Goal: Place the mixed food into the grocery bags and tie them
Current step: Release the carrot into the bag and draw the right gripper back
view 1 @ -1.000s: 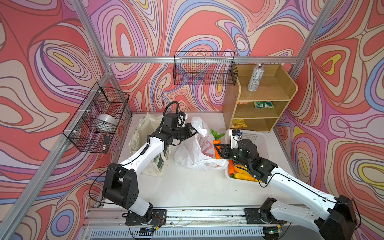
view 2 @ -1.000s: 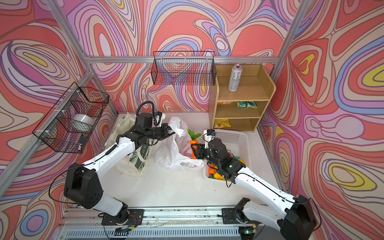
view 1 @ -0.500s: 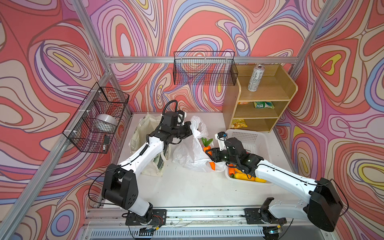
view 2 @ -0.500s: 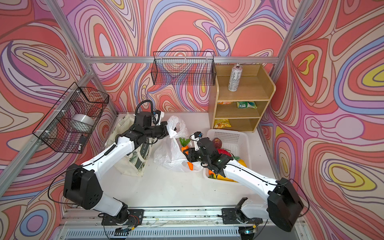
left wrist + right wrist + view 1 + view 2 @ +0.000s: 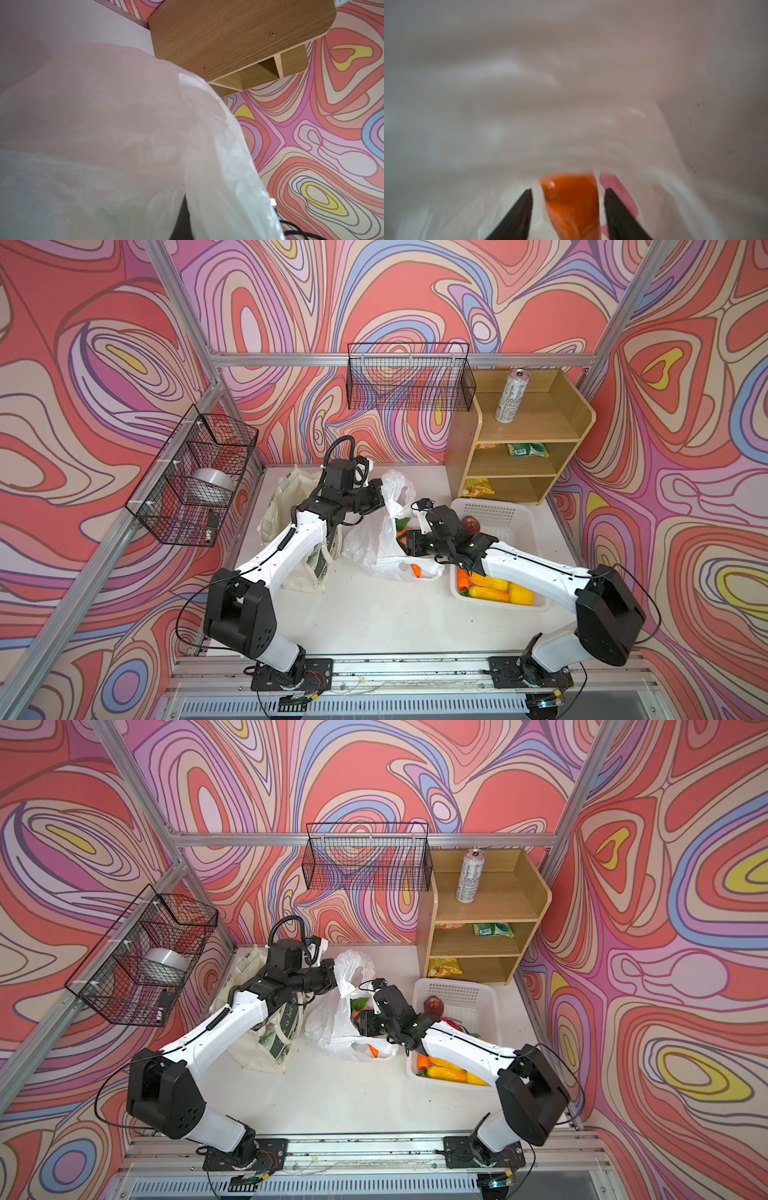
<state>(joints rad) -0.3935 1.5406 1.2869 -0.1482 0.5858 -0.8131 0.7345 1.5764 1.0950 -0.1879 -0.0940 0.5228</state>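
R tool point(image 5: 568, 189) spread, carrot point(image 5: 571, 207) in bag point(image 5: 571, 104)

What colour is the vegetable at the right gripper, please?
Orange; the carrot shows best in the right wrist view.

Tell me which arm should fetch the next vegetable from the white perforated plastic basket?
Right. The right gripper stands open around the orange toy carrot inside the thin white plastic bag, with that basket beside it. The left gripper is shut on the bag's handle.

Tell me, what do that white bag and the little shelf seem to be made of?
The white bag: thin, glossy plastic film, probably; it crinkles and light passes through. The shelf: wood or wood-look board, matte; grain lines show.
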